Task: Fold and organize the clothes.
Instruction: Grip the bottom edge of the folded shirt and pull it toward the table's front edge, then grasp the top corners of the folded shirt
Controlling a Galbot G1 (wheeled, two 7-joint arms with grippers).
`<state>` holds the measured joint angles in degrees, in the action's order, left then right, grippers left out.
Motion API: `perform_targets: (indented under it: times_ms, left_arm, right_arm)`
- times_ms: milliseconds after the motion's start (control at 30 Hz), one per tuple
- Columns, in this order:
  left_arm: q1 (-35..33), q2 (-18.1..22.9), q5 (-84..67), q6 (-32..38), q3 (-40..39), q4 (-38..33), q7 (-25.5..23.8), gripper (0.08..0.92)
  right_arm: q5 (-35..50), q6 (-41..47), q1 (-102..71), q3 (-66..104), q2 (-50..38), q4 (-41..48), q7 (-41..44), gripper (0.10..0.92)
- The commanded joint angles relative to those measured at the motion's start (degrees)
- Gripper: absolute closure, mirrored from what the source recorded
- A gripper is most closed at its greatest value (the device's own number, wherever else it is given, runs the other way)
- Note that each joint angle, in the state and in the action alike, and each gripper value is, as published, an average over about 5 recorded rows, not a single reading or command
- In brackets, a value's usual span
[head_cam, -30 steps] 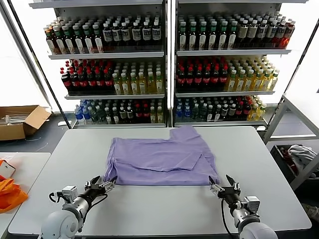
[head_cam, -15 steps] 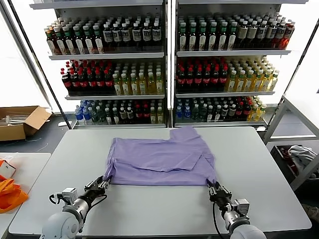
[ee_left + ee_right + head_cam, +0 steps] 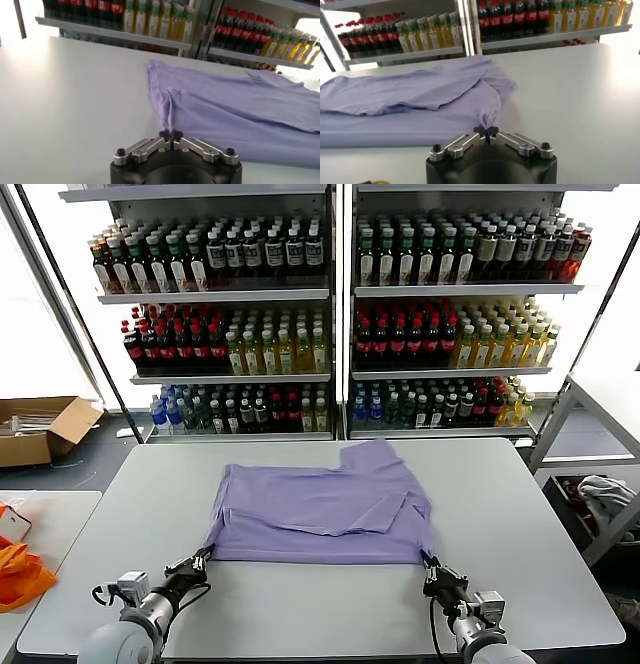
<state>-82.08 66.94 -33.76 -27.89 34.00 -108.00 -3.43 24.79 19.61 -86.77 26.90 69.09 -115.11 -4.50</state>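
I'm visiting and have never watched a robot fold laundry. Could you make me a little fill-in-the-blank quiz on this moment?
1. The soft short-sleeved T-shirt lying on the pale grey table is coloured ____.
2. The left gripper and the right gripper each pinch a near ____ of the T-shirt.
3. The shelves behind the table are filled with ____.

Missing words: lavender; corner; bottles

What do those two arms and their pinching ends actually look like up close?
Both arms are pale grey with rounded joints. Each ends in a black tool: the left tool and the right tool. Up close, each has a round black body, silver linkage bars with dark screws, and small black fingertips. Thin black cables loop along both wrists.
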Motion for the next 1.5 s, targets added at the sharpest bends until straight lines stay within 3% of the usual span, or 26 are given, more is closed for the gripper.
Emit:
perform_targets:
  times_ms: [33, 600, 767, 1033, 1167, 1333, 1500]
  left_arm:
    - [-11.04, 2.49, 7.13, 1.38, 4.12, -9.06, -0.91, 0.911]
    - [-30.89, 7.17, 11.73, 0.77, 11.37, -20.98, -1.01, 0.913]
    - [-32.64, 8.26, 12.93, -2.19, 10.16, -24.97, 0.54, 0.869]
    - [-28.51, 6.97, 10.7, -4.16, 12.14, -29.18, 1.64, 0.649]
    - [-23.74, 4.85, 6.78, -4.62, 13.48, -28.5, 0.95, 0.527]
    - [-13.88, -0.9, 4.3, -5.06, 11.88, -22.61, -2.93, 0.389]
    - [-5.52, -7.17, 3.28, -5.12, 7.45, -14.12, -6.63, 0.243]
  right_arm:
    - [-2.39, -1.0, -11.92, 3.03, -0.39, -9.94, 0.68, 0.901]
    - [-7.23, -2.7, -28.12, 7.66, -0.88, -16.33, 3.18, 0.901]
    - [-8.51, -3.21, -29.08, 8.62, -1.36, -17.53, 4.33, 0.818]
    - [-6.77, -6.67, -26.65, 14.69, -3.87, -19.28, 7.81, 0.593]
    - [-1.03, -7.01, -22.17, 19.16, -7.6, -18.64, 8.86, 0.472]
    - [6.21, -4.05, -12.02, 19.34, -13.82, -15.52, 10.54, 0.333]
    - [8.13, 1.6, 4.36, 12.48, -17.22, -6.45, 14.64, 0.218]
